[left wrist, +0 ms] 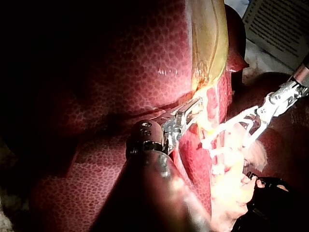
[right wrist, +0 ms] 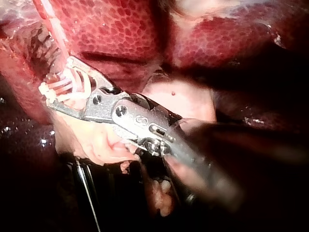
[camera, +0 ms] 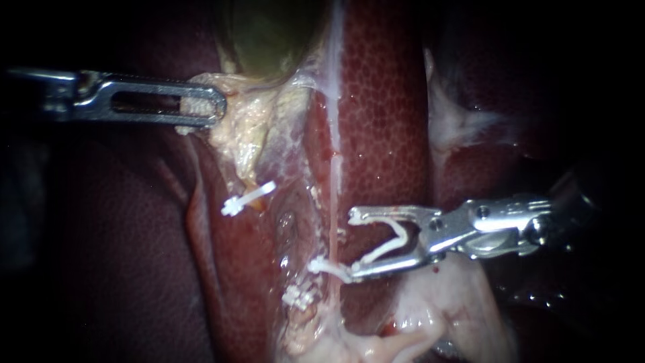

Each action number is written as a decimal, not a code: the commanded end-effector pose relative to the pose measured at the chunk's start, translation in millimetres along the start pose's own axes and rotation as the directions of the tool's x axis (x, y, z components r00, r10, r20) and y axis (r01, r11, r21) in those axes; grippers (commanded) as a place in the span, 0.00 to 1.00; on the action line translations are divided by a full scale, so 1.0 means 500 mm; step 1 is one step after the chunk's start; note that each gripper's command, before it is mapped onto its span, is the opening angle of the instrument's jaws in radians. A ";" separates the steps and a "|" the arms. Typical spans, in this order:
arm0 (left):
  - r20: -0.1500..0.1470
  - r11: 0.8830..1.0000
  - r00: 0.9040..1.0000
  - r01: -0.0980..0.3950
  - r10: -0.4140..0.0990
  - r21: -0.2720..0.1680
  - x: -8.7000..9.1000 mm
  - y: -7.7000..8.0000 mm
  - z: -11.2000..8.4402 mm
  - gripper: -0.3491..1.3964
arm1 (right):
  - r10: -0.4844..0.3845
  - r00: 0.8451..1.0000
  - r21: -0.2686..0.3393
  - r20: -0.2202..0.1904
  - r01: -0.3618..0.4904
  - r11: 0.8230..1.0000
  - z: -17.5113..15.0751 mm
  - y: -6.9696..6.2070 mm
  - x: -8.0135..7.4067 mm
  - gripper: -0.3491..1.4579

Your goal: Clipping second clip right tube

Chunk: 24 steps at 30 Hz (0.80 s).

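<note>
Your right instrument (camera: 353, 243) is gripping an open clip (camera: 386, 251) in wide jaws; it is not yet straddling the right tube (camera: 334, 195), left instrument (camera: 215, 107) clamping pale tissue (camera: 248, 128).

We see little of the room. Beyond the far edge of the liver (left wrist: 145, 58) a printed sheet (left wrist: 277, 24) lies on a pale surface (left wrist: 258, 58), dimly lit. The light falls in a tight pool, and around it everything sinks into deep shadow. At the near edge sits a glossy black object (left wrist: 275, 203), too dark for us to name.
</note>
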 end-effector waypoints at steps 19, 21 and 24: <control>0.000 1.000 1.000 -0.001 0.001 -0.001 0.0003 -0.0001 0.0000 0.00 | 0.105 0.994 -0.019 -0.004 -0.106 0.994 0.0113 0.0038 -0.0073 0.50; 0.001 1.000 1.000 -0.001 0.001 -0.001 0.0003 -0.0001 0.0000 0.00 | 0.104 0.995 -0.020 -0.004 -0.104 0.994 0.0121 0.0037 -0.0076 0.50; 0.001 1.000 1.000 -0.001 0.001 -0.001 0.0003 -0.0001 0.0000 0.00 | 0.120 0.993 -0.014 -0.009 -0.120 0.993 0.0126 0.0038 -0.0077 0.50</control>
